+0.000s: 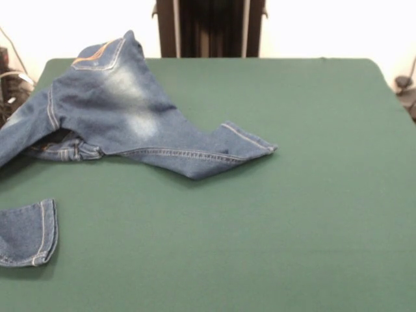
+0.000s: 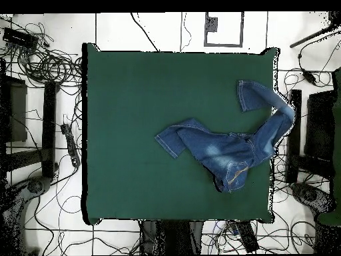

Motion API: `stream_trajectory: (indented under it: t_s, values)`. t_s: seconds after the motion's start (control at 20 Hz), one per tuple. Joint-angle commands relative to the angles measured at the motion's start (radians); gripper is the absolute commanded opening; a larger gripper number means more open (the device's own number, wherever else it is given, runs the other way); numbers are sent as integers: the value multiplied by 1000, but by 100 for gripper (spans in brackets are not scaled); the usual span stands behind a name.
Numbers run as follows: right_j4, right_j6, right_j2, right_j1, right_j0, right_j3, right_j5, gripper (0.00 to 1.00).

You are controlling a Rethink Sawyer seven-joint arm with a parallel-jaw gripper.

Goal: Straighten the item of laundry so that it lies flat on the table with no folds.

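Observation:
The item of laundry (image 1: 123, 110) is a small pair of blue denim jeans with faded pale patches and orange stitching. It lies crumpled on the left part of the table (image 1: 273, 214) in the front view. One leg points toward the table's middle, its hem at mid-picture. The other leg bends over the left edge and comes back, its hem showing low at the left. In the overhead view the item of laundry (image 2: 223, 150) lies at the right side of the table (image 2: 133, 113), one leg curving past the right edge. No gripper shows in either view.
Dark uprights of the robot's stand (image 1: 209, 27) rise behind the far table edge. Cables (image 2: 46, 60) and dark stands (image 2: 48, 127) surround the table on the floor. A dark object (image 1: 406, 88) sits off the right corner.

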Motion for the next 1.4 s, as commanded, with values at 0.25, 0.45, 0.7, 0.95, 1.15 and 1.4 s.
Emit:
stream_trajectory:
  t_s: [0.25, 0.45, 0.7, 0.95, 1.15, 1.4]
  values:
    - [-13, 102, -262, -205, 0, 495, -267, 100]
    - [-13, 129, -318, -239, 2, 520, -321, 100]
    - [-28, 198, -393, -285, 22, 574, -423, 100]
    - [-48, 298, -495, -342, 68, 636, -521, 100]
    - [-45, 401, -612, -381, 130, 672, -598, 100]
    - [-29, 515, -770, -409, 222, 697, -688, 100]
